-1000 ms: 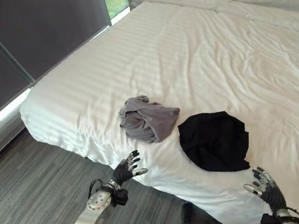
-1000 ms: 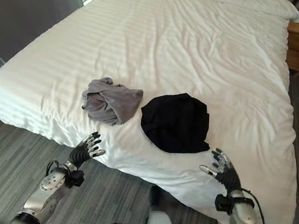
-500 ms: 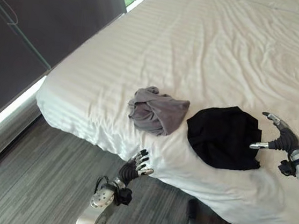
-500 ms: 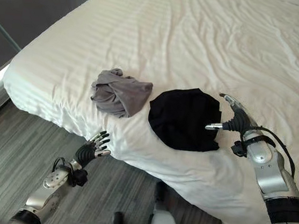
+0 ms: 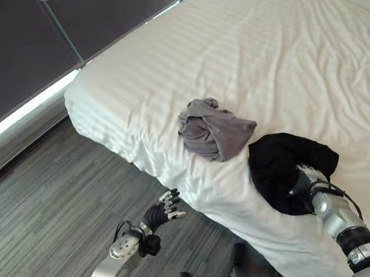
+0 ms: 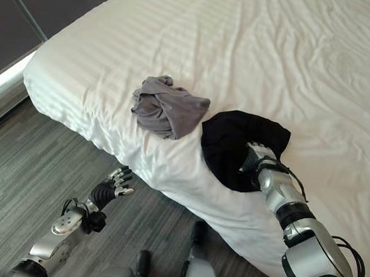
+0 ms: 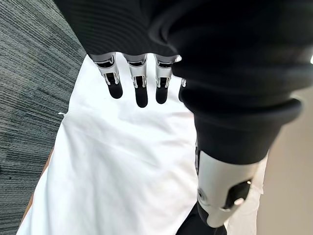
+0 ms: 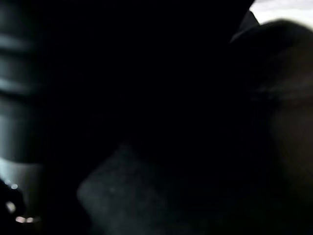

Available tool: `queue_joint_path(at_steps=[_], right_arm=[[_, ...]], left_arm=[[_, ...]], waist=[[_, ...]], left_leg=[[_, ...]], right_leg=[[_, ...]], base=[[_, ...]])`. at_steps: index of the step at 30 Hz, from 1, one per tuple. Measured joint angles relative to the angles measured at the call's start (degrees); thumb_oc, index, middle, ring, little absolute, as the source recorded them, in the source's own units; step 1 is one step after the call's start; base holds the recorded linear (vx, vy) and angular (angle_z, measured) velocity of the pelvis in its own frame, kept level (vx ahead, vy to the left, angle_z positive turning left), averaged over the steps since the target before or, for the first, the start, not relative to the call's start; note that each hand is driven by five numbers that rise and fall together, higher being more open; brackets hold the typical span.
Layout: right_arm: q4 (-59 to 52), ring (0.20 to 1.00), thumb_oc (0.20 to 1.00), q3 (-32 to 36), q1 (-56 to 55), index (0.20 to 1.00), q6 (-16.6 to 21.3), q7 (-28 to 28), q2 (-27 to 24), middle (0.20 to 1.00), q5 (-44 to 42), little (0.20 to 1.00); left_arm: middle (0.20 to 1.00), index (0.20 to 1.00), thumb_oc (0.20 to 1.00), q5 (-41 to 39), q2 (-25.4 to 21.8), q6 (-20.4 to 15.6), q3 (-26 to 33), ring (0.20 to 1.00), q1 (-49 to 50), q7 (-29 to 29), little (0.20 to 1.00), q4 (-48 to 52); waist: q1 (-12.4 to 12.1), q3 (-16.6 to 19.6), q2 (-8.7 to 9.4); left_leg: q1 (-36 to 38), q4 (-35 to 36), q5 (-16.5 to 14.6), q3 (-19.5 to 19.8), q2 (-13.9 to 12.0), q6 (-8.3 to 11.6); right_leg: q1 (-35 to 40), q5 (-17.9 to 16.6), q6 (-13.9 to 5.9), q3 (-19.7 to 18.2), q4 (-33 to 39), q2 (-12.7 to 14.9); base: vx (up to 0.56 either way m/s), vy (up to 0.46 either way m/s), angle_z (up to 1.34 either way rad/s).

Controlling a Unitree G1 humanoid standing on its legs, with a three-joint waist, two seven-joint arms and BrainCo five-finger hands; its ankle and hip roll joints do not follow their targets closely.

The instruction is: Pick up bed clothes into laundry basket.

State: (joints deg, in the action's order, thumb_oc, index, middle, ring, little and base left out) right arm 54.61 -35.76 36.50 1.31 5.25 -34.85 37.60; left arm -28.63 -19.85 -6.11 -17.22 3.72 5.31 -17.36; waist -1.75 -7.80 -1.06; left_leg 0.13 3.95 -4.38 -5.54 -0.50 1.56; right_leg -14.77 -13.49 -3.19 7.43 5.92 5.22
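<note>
Fingers of my left hand [image 5: 161, 212] are hanging relaxed and slightly spread, holding nothing, low over the grey wood-grain floor [image 5: 45, 189] just off the near edge of the bed [image 5: 260, 67]. In my left wrist view those fingers [image 7: 141, 81] are pointing at the white sheet draping down the bed's side.

Past that edge, my right hand [image 6: 256, 159] is moving on top of the black garment [image 6: 232, 144], which is lying crumpled close to the bed's near edge. Its cloth is lying under my hand, and I cannot tell whether my right fingers are closing on it or lying flat; my right wrist view is giving me nothing but dark fabric.

Just beside the black garment, toward the bed's left side, the grey garment [image 6: 168, 112] is sitting bunched and untouched. Beyond both, the bed's striped white cover is stretching away, lightly wrinkled.
</note>
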Motion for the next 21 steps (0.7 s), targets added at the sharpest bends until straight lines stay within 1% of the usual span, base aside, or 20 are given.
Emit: queue_joint_path(at_steps=[3,4,5,10,12,13,15,16,17,18,19,20,21], right_arm=[[3.3,1.0,1.0,-0.2,0.3,1.0,-1.5,0.8,2.5,1.0,5.0,1.0],[4.5,0.589,0.589,-0.2,0.0,0.589,-2.2,0.9,3.3,0.589,5.8,0.589],[4.9,0.2,0.2,-0.2,-0.3,0.2,-2.5,0.9,3.4,0.2,6.5,0.2],[4.1,0.2,0.2,1.4,-2.3,0.2,-2.2,1.0,3.5,0.2,5.8,0.2],[1.2,0.2,0.2,13.7,-6.6,0.2,-0.8,0.9,4.5,0.2,-5.1,0.2],[-1.1,0.2,0.2,19.9,-10.4,0.2,1.1,0.9,5.2,0.2,-18.8,0.2],[-5.0,0.2,0.2,21.2,-13.8,0.2,2.8,0.4,4.5,0.2,-31.8,0.2],[-9.0,0.2,0.2,25.3,-18.0,0.2,3.6,-1.1,5.2,0.2,-41.5,0.2],[-11.1,0.2,0.2,27.1,-20.6,0.2,4.4,-1.8,6.1,0.2,-45.8,0.2],[-13.8,0.2,0.2,30.0,-23.6,0.2,4.9,-3.0,7.3,0.2,-52.5,0.2],[-18.0,0.2,0.2,32.4,-27.2,0.2,5.3,-4.0,9.5,0.2,-61.9,0.2],[-21.1,0.2,0.2,33.3,-29.5,0.2,5.3,-5.0,10.9,0.2,-68.5,0.2],[-23.9,0.2,0.2,33.7,-31.5,0.2,5.3,-5.6,12.4,0.2,-73.7,0.2]], left_arm=[[1.0,1.0,1.0,0.0,-0.1,-0.1,0.0,1.0,0.1,0.0,1.0,-0.1],[1.0,1.0,1.0,0.0,-0.1,-0.1,0.0,1.0,0.3,0.0,1.0,-0.4],[1.0,1.0,1.0,0.0,-0.2,-0.1,0.0,1.0,0.6,0.0,1.0,-0.4],[1.0,1.0,1.0,0.0,-0.7,-0.1,0.1,1.0,1.8,0.0,1.0,-1.6],[1.0,1.0,1.0,0.1,-0.5,-0.2,0.8,1.0,2.4,-0.1,1.0,-1.4],[1.0,1.0,1.0,0.1,-0.6,-0.2,1.8,1.0,3.4,-0.5,1.0,-1.5],[1.0,1.0,1.0,0.1,-0.7,-0.2,2.2,1.0,3.4,-0.8,1.0,-1.5],[1.0,1.0,1.0,0.1,-0.5,-0.3,2.2,1.0,3.1,-0.9,1.0,-1.1],[1.0,1.0,1.0,0.1,-0.5,-0.3,2.2,1.0,3.1,-1.1,1.0,-0.7],[1.0,1.0,1.0,0.1,-0.3,-0.3,2.2,1.0,2.9,-1.3,1.0,-0.7],[1.0,1.0,1.0,0.0,-0.2,-0.3,2.2,1.0,3.0,-1.7,1.0,-0.7],[1.0,1.0,1.0,0.0,-0.2,-0.2,2.3,1.0,3.0,-1.9,1.0,-0.7],[1.0,1.0,1.0,0.0,-0.2,-0.2,2.4,1.0,3.0,-2.2,1.0,-0.5]], waist=[[0.0,1.3,0.19],[0.0,1.9,0.2],[-0.1,2.4,0.24],[-0.1,4.6,0.48],[-0.2,4.8,0.75],[-0.1,4.8,0.75],[0.2,4.8,0.65],[0.3,4.8,0.66],[0.4,4.8,0.69],[0.5,4.8,0.78],[0.5,4.7,0.8],[0.9,4.6,0.85],[1.8,4.4,0.9]], left_leg=[[0.1,0.0,-0.1,1.1,-0.2,0.14],[0.1,-0.1,-0.1,1.4,-0.3,0.2],[0.1,0.0,-0.1,1.6,-0.3,0.22],[0.1,-0.1,-0.1,1.6,-0.1,0.22],[0.3,-0.1,-0.1,1.6,-0.2,0.25],[0.4,0.1,-0.1,1.5,-0.2,0.24],[0.7,0.2,-0.1,1.4,-0.1,0.24],[1.2,0.6,-0.1,1.2,-0.1,0.24],[1.4,0.8,-0.1,1.1,-0.1,0.24],[2.0,1.1,-0.1,0.7,-0.1,0.23],[2.2,1.2,-0.2,-0.1,-0.2,0.24],[2.3,1.3,-0.2,-0.3,-0.1,0.24],[2.3,1.3,-0.2,-0.4,0.0,0.24]], right_leg=[[0.5,0.3,0.04,0.9,0.0,0.0],[0.7,0.5,0.07,1.4,0.0,0.0],[0.8,0.6,0.03,1.6,0.0,0.1],[0.8,0.6,0.02,1.6,0.0,0.3],[1.1,0.6,0.0,1.7,0.0,0.2],[1.1,0.6,-0.01,1.5,0.0,0.1],[1.1,0.6,-0.01,1.2,0.0,0.1],[1.3,0.6,0.0,1.0,0.0,-0.3],[1.4,0.6,0.0,0.9,0.0,-0.5],[1.5,0.6,0.01,0.4,0.0,-0.6],[1.5,0.6,0.02,-0.2,0.0,-0.7],[1.4,0.5,0.02,-0.4,0.0,-0.6],[1.4,0.5,0.01,-0.5,0.0,-0.6]], base=[[0.01,0.006,0.19],[0.02,0.013,0.17],[0.02,0.006,0.13],[0.03,0.009,0.02],[0.05,0.003,0.04],[0.03,0.005,-0.04],[0.03,0.007,-0.11],[0.03,0.007,-0.11],[0.02,0.009,-0.13],[0.01,0.012,-0.21],[0.01,0.012,-0.24],[0.0,0.014,-0.19],[0.0,0.016,-0.09]])
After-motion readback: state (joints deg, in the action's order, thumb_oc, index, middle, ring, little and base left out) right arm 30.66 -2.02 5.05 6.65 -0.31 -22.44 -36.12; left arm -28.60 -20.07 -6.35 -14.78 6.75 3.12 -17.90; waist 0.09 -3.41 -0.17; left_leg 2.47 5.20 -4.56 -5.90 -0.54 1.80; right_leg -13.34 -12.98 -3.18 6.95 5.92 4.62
